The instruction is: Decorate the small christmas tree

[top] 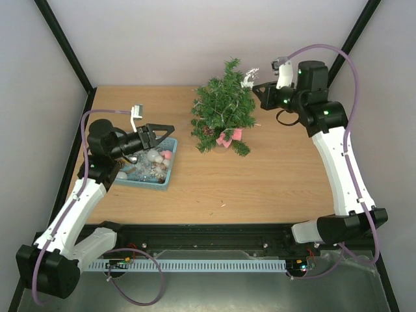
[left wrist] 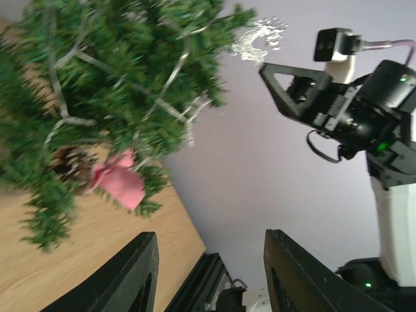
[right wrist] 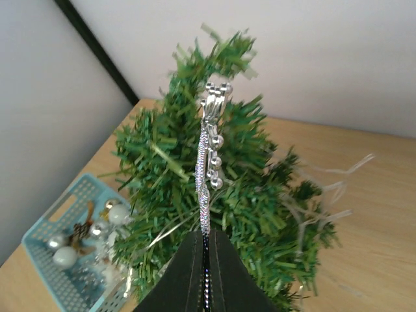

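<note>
I have the small christmas tree [top: 223, 110] standing on the worktop [top: 260, 188] at upper centre of the overhead view, close to the back wall. It already carries some decoration: a pink bow [top: 229, 136] low on its near side, a pine cone [left wrist: 65, 162] tucked in beside the bow, and pale silvery strands [left wrist: 172, 78] draped through the branches. So I judge the job partly done. The right jaws are clamped on a silver glitter reindeer ornament [top: 248, 78], which in the overhead view sits just off the upper right of the treetop. From the right wrist view I see it edge-on [right wrist: 208, 156], lined up against the crown, but I cannot tell whether it touches the needles. It does not look hung yet. The left jaws are apart and empty. They hover over the upper right corner of the teal basket [top: 166, 175] at left of the frame and point toward the tree. That basket holds silver baubles [top: 153, 156], a pink one [top: 167, 155] and other small pieces. What is left, as I read it, is placing the reindeer and then the basket's contents.
</note>
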Controlling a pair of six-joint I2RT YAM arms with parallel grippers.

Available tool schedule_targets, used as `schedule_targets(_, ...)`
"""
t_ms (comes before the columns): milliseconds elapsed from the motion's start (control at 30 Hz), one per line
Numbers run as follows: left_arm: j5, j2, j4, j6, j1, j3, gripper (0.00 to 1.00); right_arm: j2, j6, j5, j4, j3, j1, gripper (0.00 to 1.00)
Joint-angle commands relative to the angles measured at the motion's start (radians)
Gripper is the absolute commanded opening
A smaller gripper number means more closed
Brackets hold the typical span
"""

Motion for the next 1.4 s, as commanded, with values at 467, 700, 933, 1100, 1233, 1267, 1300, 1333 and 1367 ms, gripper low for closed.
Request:
schedule_targets(467,-0.055,-0.020,-0.077,0.070,0.005,-0.074,0.43,0.057,0.064,-0.099,0.156,-0.058,0.001,0.01)
schedule_targets(700,-0.060,-0.020,-0.051,0.057,0.006,-0.081,0.41,0.061,0.053,-0.009,0.197,-0.076,0.028,0.01)
schedule_targets(933,-0.063,-0.020,-0.040,0.049,0.005,-0.084,0.40,0.061,0.045,0.045,0.259,-0.129,0.069,0.01)
schedule_targets(1100,-0.063,-0.019,-0.037,0.047,0.004,-0.084,0.40,0.040,0.042,0.089,0.313,-0.194,0.082,0.01)
schedule_targets(1233,-0.062,-0.018,-0.028,0.043,0.002,-0.085,0.39,0.032,0.038,0.109,0.336,-0.218,0.088,0.01)
schedule_targets(1267,-0.063,-0.017,-0.027,0.041,0.002,-0.084,0.39,0.031,0.037,0.108,0.339,-0.223,0.088,0.01)
schedule_targets(1300,-0.063,-0.017,-0.026,0.041,0.001,-0.084,0.39,0.029,0.037,0.105,0.342,-0.226,0.089,0.01)
schedule_targets(1333,-0.064,-0.018,-0.026,0.040,0.000,-0.084,0.39,0.027,0.036,0.104,0.345,-0.229,0.090,0.01)
schedule_targets(1367,-0.064,-0.018,-0.025,0.040,-0.002,-0.085,0.39,0.025,0.035,0.102,0.348,-0.233,0.090,0.01)
